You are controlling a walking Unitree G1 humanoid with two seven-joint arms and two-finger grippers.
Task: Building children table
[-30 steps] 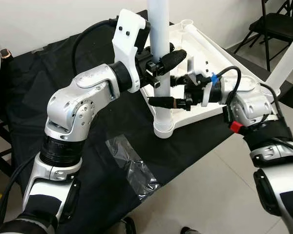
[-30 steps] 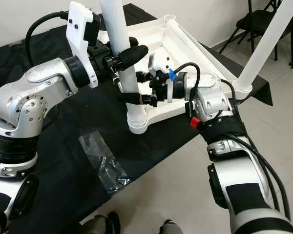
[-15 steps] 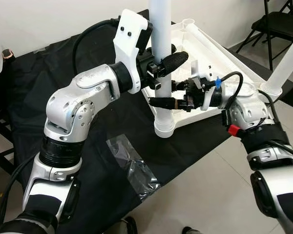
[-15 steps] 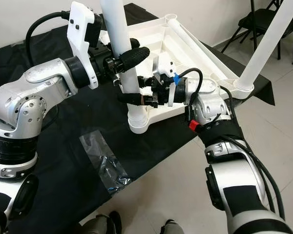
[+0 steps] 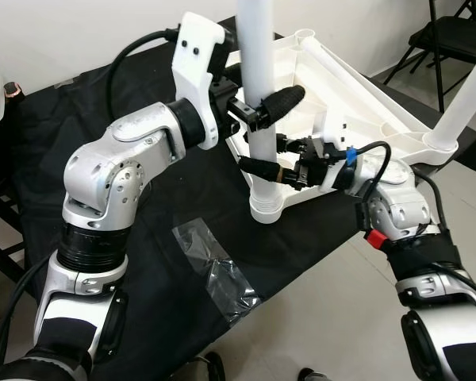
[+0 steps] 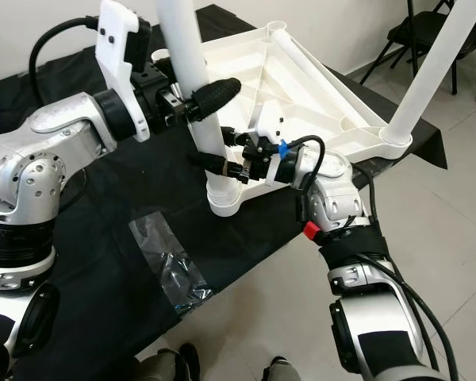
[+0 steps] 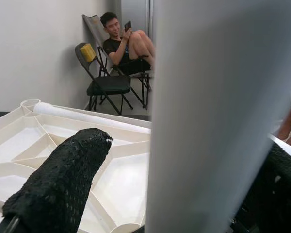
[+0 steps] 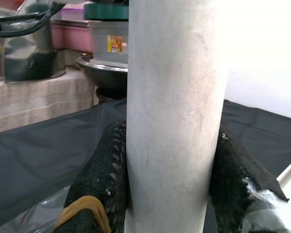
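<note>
A white children's table [image 5: 357, 95] lies upside down on a black cloth. One white table leg [image 5: 258, 71] stands upright in the socket [image 5: 266, 208] at the near corner. My left gripper [image 5: 262, 107] is open around this leg about halfway up, with one black finger [image 7: 63, 179] crossing in front of the leg [image 7: 218, 116]. My right gripper [image 5: 266, 156] is shut on the same leg lower down, just above the socket. Its fingers [image 8: 104, 174] press both sides of the leg [image 8: 172, 111]. A second white leg [image 5: 460, 103] rises tilted from the right corner.
A clear plastic bag [image 5: 218, 274] with small hardware lies on the black cloth [image 5: 63, 119] near the front edge. A black folding chair [image 5: 452, 36] stands at the back right on the tiled floor. A person [image 7: 126, 41] sits on a chair by the far wall.
My right arm has pushed in to the left, bringing its wrist closer to the upright leg. My left arm has shifted slightly left. The leg stays in its socket.
</note>
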